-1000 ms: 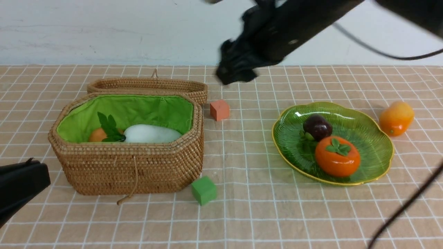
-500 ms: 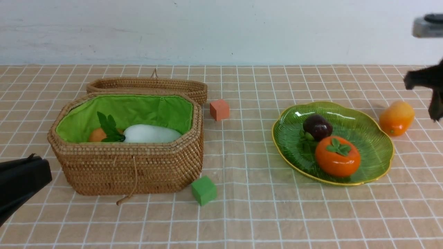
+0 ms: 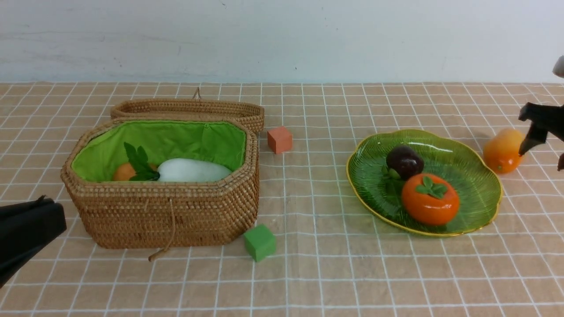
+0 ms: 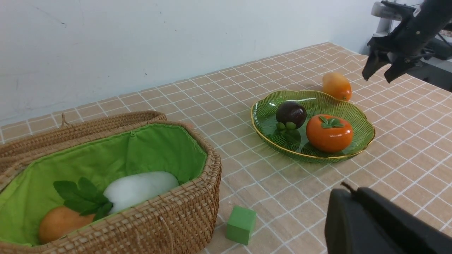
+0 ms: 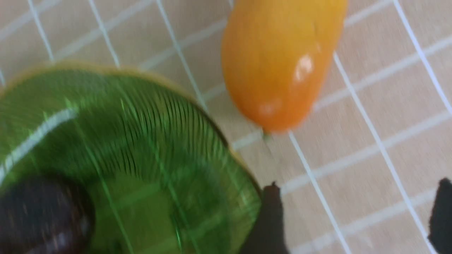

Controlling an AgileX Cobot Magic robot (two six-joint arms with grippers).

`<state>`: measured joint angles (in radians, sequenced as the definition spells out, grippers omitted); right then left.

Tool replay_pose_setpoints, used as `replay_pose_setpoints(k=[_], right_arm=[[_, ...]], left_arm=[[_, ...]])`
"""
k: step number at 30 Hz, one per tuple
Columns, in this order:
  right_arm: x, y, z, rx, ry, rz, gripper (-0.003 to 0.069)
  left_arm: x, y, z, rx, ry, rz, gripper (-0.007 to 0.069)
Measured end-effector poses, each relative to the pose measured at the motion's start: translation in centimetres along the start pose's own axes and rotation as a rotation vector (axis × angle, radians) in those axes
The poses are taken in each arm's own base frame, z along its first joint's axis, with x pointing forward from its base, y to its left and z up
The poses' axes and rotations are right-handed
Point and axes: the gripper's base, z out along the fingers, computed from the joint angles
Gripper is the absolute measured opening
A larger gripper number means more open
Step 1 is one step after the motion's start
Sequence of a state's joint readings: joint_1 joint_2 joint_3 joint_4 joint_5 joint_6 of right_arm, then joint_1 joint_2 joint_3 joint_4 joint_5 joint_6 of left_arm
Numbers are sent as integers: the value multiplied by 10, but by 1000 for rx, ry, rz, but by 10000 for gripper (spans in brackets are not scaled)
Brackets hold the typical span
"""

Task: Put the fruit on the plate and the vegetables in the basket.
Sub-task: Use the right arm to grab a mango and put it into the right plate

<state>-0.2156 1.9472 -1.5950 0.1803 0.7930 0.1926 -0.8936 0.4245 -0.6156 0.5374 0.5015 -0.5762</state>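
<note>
Tabletop [image 3: 308,273]: elongated orange-yellow mango [image 3: 503,150] lay beside green glass plate [image 3: 478,174]; my spread right end effector [image 4: 376,78] needed centring across it.

The right gripper [image 4: 377,74], right of the plate [image 3: 478,176], is matte black, with two tapered, pointed fingers [image 4: 370,67]; a pale grey piece [image 4: 386,7] shows above it. The left gripper [image 3: 26,233], far left of the plate, is a black block with rounded edges and one small nub.

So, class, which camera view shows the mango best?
Left wrist view: the mango is sharp and unobstructed. In front view the right gripper overlaps its edge; right wrist view is blurred and crops it.
</note>
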Motion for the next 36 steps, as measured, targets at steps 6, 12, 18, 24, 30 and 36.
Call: replay_pose_setpoints(k=[6,12,18,24,30,36], right_arm=[[-31,4,41,-35,-94,45,678],[-48,3,94,-39,-87,61,645],[-52,3,122,-41,-27,68,578],[-52,3,122,-35,-4,34,563],[-45,18,71,-15,135,-140,563],[-22,76,-19,-78,146,-336,563]], left_arm=[[0,0,0,0,0,0,11],[0,0,0,0,0,0,11],[0,0,0,0,0,0,11],[0,0,0,0,0,0,11],[0,0,0,-2,-1,4,15],[-2,0,0,-1,-26,28,15]])
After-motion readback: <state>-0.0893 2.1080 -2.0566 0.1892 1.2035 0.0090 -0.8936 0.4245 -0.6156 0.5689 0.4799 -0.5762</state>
